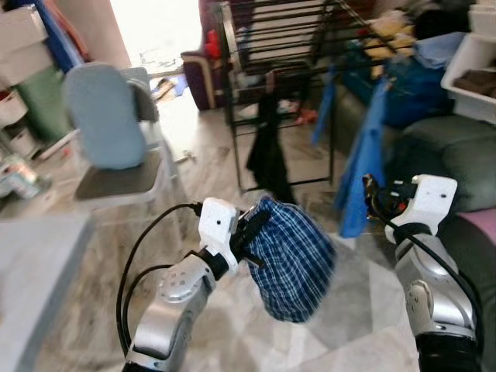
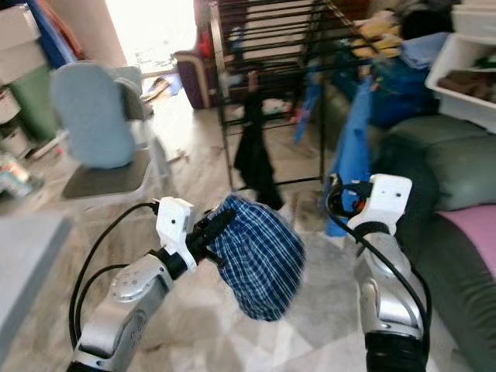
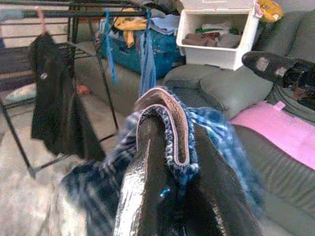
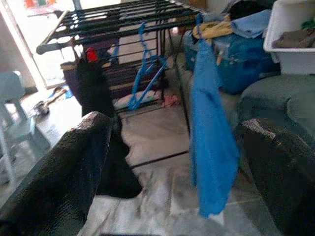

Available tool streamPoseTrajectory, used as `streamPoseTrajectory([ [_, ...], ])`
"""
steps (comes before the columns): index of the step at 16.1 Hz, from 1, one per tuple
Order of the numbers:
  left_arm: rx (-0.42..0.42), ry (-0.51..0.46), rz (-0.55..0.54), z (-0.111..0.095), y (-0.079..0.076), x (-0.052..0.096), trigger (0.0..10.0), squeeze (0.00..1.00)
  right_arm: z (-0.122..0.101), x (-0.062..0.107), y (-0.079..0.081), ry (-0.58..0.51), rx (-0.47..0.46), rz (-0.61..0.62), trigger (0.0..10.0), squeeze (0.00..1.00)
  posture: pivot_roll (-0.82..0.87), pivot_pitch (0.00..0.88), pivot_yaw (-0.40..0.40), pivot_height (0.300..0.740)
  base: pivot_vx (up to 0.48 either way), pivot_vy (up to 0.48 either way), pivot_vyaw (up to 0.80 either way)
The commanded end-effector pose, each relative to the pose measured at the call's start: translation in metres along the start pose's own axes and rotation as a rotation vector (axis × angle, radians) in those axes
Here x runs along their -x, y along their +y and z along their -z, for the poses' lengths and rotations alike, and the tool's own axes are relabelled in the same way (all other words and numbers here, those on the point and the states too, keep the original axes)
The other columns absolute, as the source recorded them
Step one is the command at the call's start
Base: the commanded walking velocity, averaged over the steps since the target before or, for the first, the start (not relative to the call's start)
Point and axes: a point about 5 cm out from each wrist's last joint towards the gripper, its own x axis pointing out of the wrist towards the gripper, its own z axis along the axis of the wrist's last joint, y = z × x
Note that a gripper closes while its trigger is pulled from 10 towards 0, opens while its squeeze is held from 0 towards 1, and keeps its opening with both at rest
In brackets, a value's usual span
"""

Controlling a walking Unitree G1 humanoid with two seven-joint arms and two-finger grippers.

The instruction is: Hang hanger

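My left gripper (image 1: 256, 226) is raised in front of me, shut on a blue plaid garment (image 1: 294, 260) that hangs from it in a bunch. In the left wrist view the garment's waistband (image 3: 174, 128) is pinched between the fingers (image 3: 142, 182). My right gripper (image 4: 167, 196) is held up at the right, open and empty. Ahead stands a black drying rack (image 1: 287, 39). From it hang a black garment (image 1: 270, 151) on a red-hooked hanger (image 4: 90, 53), a blue garment (image 1: 364, 163) and bare blue hangers (image 4: 147, 73).
A pale blue chair (image 1: 108, 124) stands at the left, with a grey table edge (image 1: 31, 271) in front of it. A green sofa (image 1: 442, 147) with a pink cushion (image 1: 484, 225) lies at the right, and a white bin (image 1: 473, 70) of clothes sits above it. Marble floor lies between me and the rack.
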Motion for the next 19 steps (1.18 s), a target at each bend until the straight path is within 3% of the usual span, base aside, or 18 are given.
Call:
streamPoseTrajectory([
  [1, -0.017, -0.009, -0.020, -0.0049, 0.0073, 0.0025, 10.0, 0.00, -0.0040, -0.0026, 0.0078, -0.013, -0.007, -0.021, 10.0, 0.00, -0.14, 0.000, 0.031, 0.740, 0.428, 0.000, -0.60],
  [10, -0.018, 0.010, -0.030, -0.0030, 0.0075, 0.0011, 10.0, 0.00, -0.0013, -0.0010, 0.0125, 0.002, 0.002, -0.064, 10.0, 0.00, -0.15, 0.000, 0.034, 0.740, 0.363, 0.255, -0.15],
  [15, -0.031, 0.009, -0.029, -0.0047, 0.0086, -0.0002, 10.0, 0.00, -0.0012, -0.0008, 0.0131, 0.002, -0.001, -0.063, 10.0, 0.00, -0.15, 0.000, 0.038, 0.740, 0.259, 0.406, 0.76],
  [18, -0.047, 0.019, -0.057, -0.0033, 0.0089, -0.0005, 10.0, 0.00, -0.0007, -0.0008, 0.0120, 0.003, -0.004, -0.053, 10.0, 0.00, -0.14, 0.000, 0.038, 0.740, 0.174, 0.237, 0.00],
  [19, -0.091, 0.025, -0.086, -0.0024, 0.0118, 0.0016, 10.0, 0.00, -0.0006, -0.0001, 0.0118, 0.003, -0.002, -0.052, 10.0, 0.00, -0.15, 0.000, 0.038, 0.740, 0.000, 0.000, 0.00],
])
